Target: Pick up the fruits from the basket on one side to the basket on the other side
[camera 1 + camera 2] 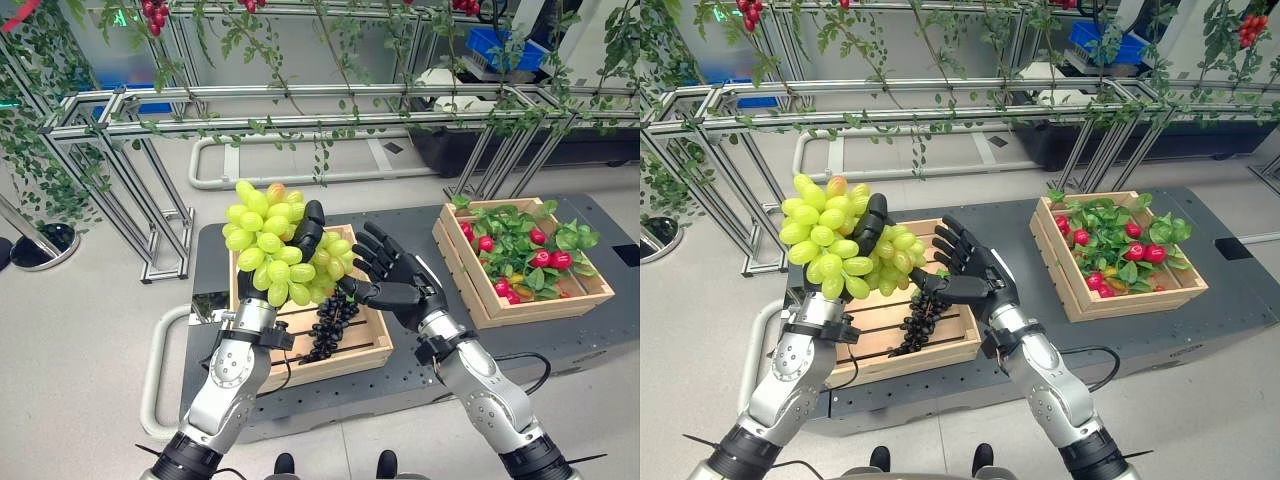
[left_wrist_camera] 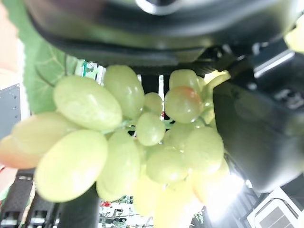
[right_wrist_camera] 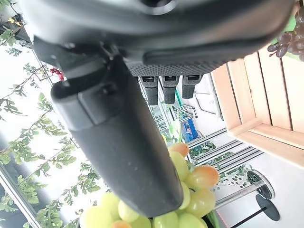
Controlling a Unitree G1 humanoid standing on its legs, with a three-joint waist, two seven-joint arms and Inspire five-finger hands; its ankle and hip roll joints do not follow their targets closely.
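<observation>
A big bunch of green grapes (image 1: 265,240) is held up above the left wooden crate (image 1: 340,365), with my left hand (image 1: 305,230) shut on it from behind; the grapes (image 2: 142,152) hang just past that hand (image 2: 156,28). My right hand (image 1: 400,285) is open beside the bunch on its right, fingers spread and palm facing the grapes (image 3: 190,190), thumb (image 3: 118,133) reaching towards them. A bunch of dark grapes (image 1: 328,325) lies in the left crate. The right wooden crate (image 1: 530,308) holds red fruits (image 1: 545,258) among green leaves.
Both crates stand on a low black platform (image 1: 410,225) with grey floor around it. Behind it run aluminium frame racks (image 1: 130,110) hung with leafy vines and red berries. A blue bin (image 1: 505,45) sits at the far back right.
</observation>
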